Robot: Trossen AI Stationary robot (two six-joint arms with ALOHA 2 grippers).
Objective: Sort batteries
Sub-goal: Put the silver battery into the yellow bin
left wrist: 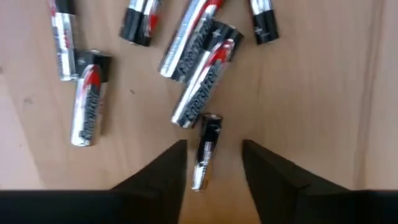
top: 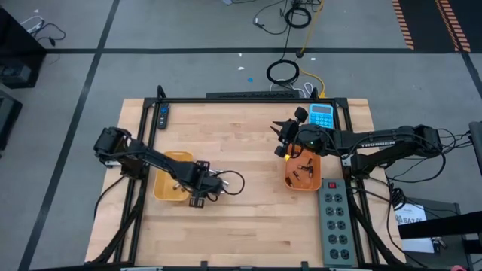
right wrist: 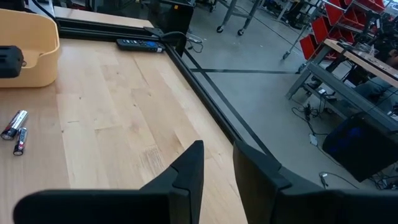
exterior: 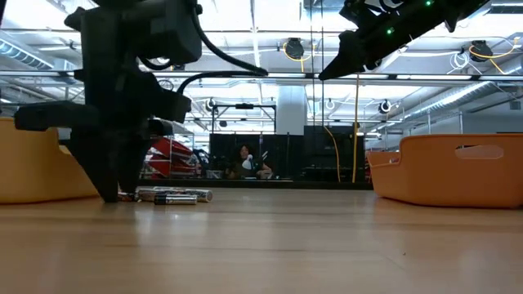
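Several silvery-grey batteries with dark ends [left wrist: 202,81] lie loose on the wooden table, next to the yellow tray [top: 167,159]; they also show in the low view as batteries [exterior: 176,194]. A thinner dark battery [left wrist: 205,149] lies flat between the fingers of my left gripper [left wrist: 214,152]. That gripper is open, points down and stands low over the table [exterior: 114,175], one finger on each side of the battery without touching it. My right gripper [top: 285,141] hangs open and empty above the far end of the orange tray [top: 289,181], in which dark batteries [top: 303,170] lie.
A blue calculator-like device [top: 322,115] and a remote [top: 163,115] lie near the table's far edge. A grey power strip [top: 337,222] lies along the right edge. A black frame rail [right wrist: 205,93] borders the table. Bare wood lies between the two trays.
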